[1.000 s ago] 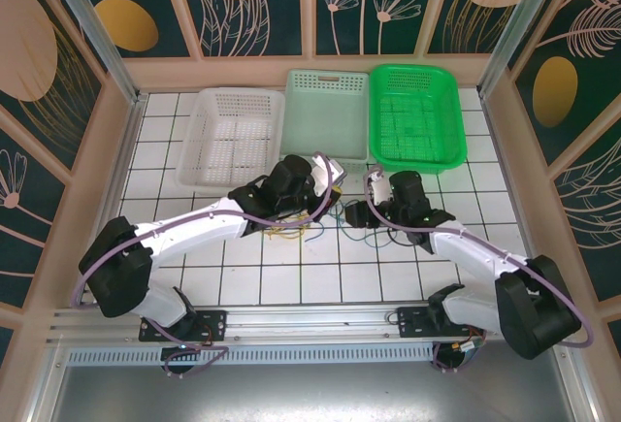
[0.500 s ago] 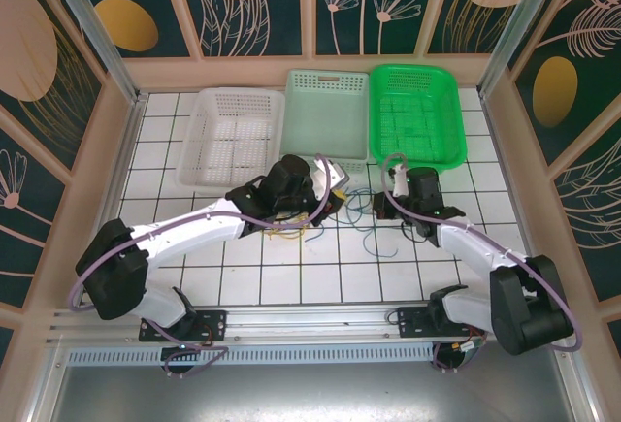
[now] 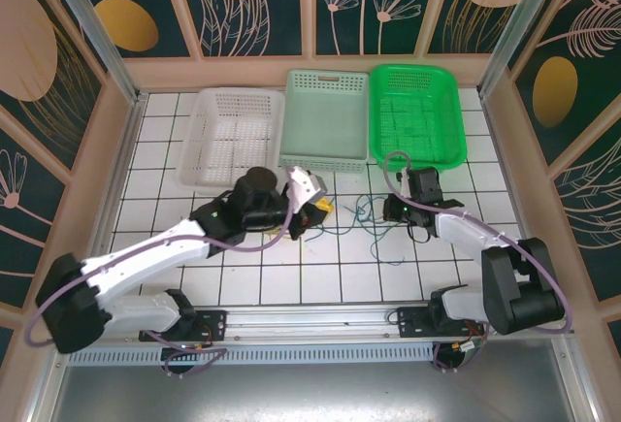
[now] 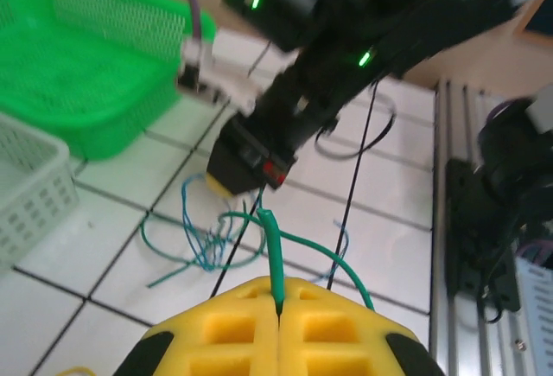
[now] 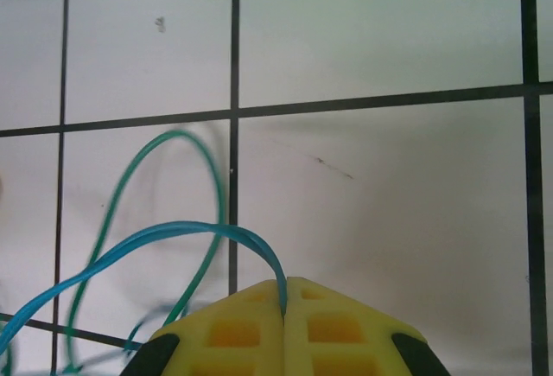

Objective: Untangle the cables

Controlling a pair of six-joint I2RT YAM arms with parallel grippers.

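Between the two tools, on the white tiled table (image 3: 243, 276), the cables (image 3: 361, 215) lie as a loose snarl strung roughly left to right across the tiles. The left tool (image 3: 318, 211) has its yellow pads (image 4: 233, 324) pressed fully together. Its wrist view shows a green cable (image 4: 273, 246) pinched in the seam between them, rising out of the pads and curving off toward the other arm. The right tool (image 3: 392, 211) is likewise closed tight. Its own wrist view shows a blue cable (image 5: 181, 236) clamped at the pad seam and arcing away to the left, with a loop of the green one lying beyond it on the tiles. So each arm has one colour by an end, and the crossing strands sit in the gap, seemingly nearer the right tool than the left. Seen from the left wrist, the blue loops lie on the table just below the right tool's tip. The line from tool to tool runs along the snarl's long axis. I judge that drawing the two apart along that line, each toward its own side, would slide green out of blue. Whether a true knot sits there is too fine to tell.
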